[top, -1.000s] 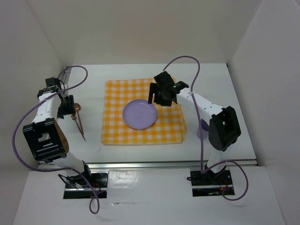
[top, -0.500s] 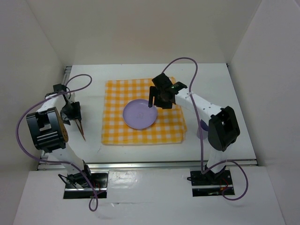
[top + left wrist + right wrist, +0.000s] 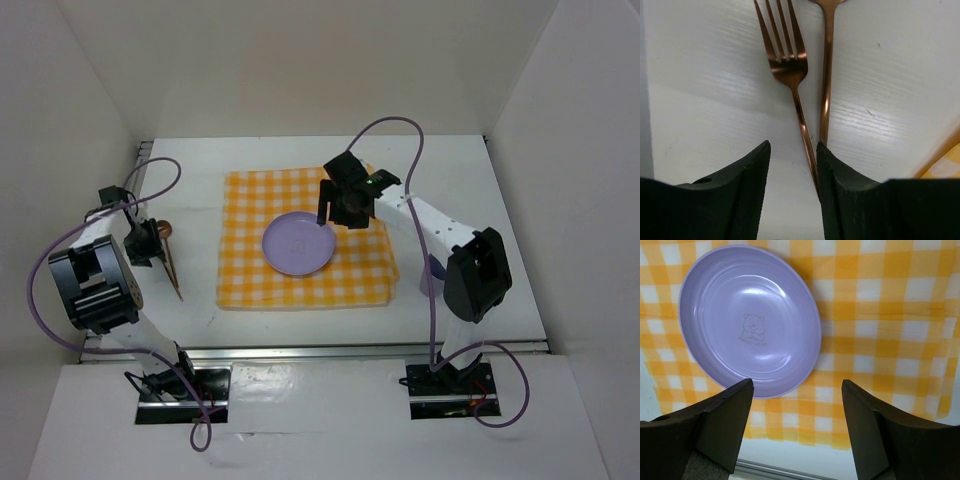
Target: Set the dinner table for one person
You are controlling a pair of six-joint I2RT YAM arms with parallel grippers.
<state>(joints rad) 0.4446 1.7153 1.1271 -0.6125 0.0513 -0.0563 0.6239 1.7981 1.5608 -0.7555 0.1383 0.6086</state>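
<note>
I am watching the left gripper (image 3: 792,148) hanging low over the copper fork (image 3: 788,70), jaws standing half apart and gripping nothing. The spoon (image 3: 827,75) is lying alongside. The right gripper (image 3: 796,385) is hovering above the purple plate (image 3: 750,320) on the checked cloth (image 3: 890,315), jaws wide, empty. The dinner table (image 3: 470,190) is filling mid-frame in the top view.

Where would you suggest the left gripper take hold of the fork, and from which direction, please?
Probably on the fork, at its slim handle just below the tines, coming straight down with the jaws of the left gripper set across it. It lies flat on the table, and there the gap to the neighbouring utensil is widest; lower down the two handles nearly touch.
</note>
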